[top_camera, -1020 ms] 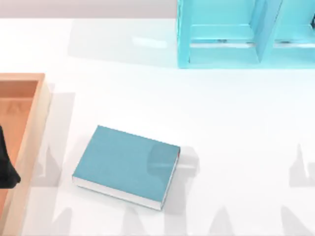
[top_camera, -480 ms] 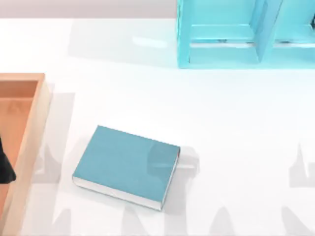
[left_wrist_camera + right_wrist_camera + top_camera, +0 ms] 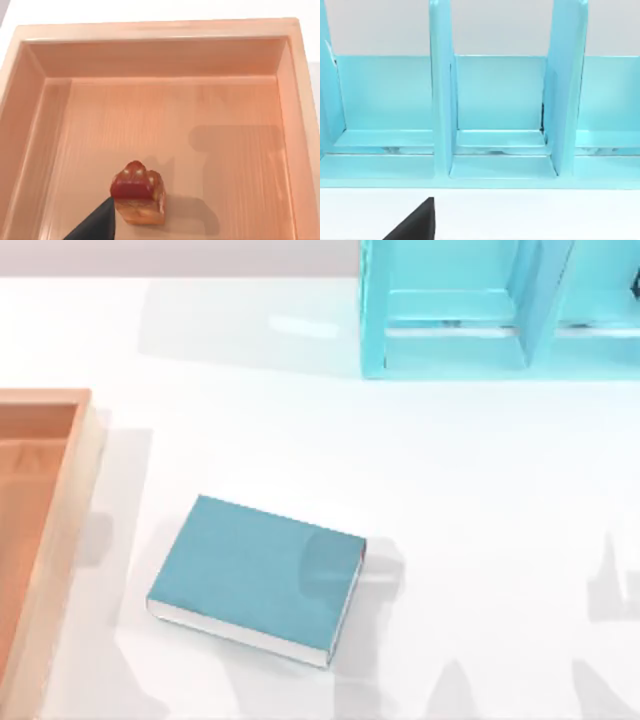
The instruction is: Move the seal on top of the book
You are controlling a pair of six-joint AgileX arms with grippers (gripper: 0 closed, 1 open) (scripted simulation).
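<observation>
The dark shape of my left arm that lay over the wooden tray [image 3: 60, 510] at the top view's left edge a second ago has gone from that view; the book [image 3: 255, 575] has not shifted. In the left wrist view the seal [image 3: 137, 192] stands upright on the tray floor — a small glossy block, orange-brown and mottled in the body, with a rounded red cap that catches two or three bright highlights. It is inside the tray, well apart from the book. One dark fingertip of the left gripper [image 3: 97, 224] lies just beside the seal's lower corner, perhaps touching it; I cannot tell how wide that claw stands.

The tray is pale, fine-grained wood with low straight walls. The book lies flat on the white table [image 3: 450, 500], teal cloth cover up, white page edges along its near side. At the far side stands a light-blue shelf unit [image 3: 500, 310] of smooth panels and upright dividers. The right gripper [image 3: 415, 222] faces those compartments — one dark fingertip shows, and its opening cannot be told either.
</observation>
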